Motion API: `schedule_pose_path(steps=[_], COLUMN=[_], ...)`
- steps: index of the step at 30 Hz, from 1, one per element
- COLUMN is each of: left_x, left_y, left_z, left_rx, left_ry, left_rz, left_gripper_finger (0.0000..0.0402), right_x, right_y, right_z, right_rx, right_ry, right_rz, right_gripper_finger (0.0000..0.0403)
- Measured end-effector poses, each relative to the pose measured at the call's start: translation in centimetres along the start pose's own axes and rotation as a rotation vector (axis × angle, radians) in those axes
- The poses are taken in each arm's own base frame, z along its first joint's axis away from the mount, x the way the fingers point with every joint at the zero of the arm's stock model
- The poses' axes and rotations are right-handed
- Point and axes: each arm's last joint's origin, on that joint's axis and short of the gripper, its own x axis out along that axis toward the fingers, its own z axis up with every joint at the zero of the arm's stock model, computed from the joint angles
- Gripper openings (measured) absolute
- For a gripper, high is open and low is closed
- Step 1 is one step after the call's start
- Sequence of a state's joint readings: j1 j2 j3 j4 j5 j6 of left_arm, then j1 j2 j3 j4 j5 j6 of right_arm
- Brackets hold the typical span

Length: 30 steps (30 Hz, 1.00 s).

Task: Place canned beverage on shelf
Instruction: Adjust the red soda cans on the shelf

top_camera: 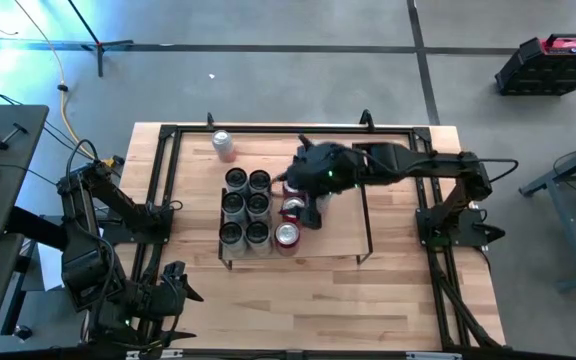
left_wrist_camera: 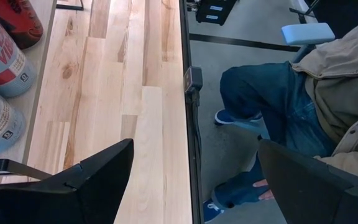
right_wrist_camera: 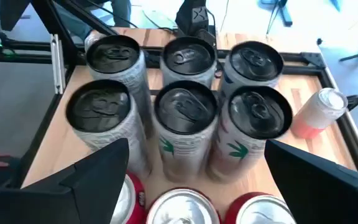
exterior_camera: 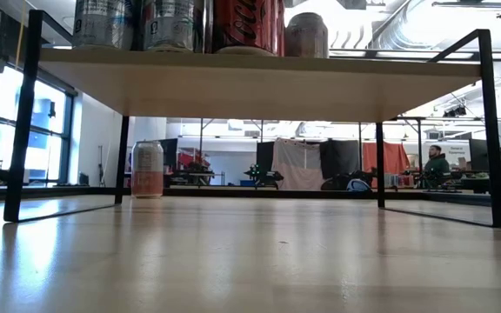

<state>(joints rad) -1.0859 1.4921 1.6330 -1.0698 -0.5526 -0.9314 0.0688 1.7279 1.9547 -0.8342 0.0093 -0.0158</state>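
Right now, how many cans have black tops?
6. The black-topped cans stand together on the shelf in two rows of three, next to the silver-topped cans. None seems hidden.

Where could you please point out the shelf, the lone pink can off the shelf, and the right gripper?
shelf (top_camera: 338, 235): high view, bare board.
pink can (top_camera: 224, 144): high view, its top.
right gripper (top_camera: 303, 205): high view, between fingertips.
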Motion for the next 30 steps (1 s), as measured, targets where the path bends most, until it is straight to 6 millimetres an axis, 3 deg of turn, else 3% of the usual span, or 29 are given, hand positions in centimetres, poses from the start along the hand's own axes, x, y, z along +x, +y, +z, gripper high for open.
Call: schedule_pose_path(steps=[15, 30], left_x=[0.0, 0.0], left_y=[0.0, 0.0], left_z=[0.0, 0.0], left_rx=[0.000, 0.000], left_ry=[0.000, 0.000], left_rz=[0.000, 0.000], left_gripper_finger=[0.0335, 0.0335], right_x=[-0.3, -0.2], right_y=[6.3, 8.1], right_z=[-0.8, -1.8], right_rx=[0.068, 0.165], right_ry=[0.034, 0.081], right_rz=[-0.150, -0.222], right_gripper_finger=[0.0362, 0.0362])
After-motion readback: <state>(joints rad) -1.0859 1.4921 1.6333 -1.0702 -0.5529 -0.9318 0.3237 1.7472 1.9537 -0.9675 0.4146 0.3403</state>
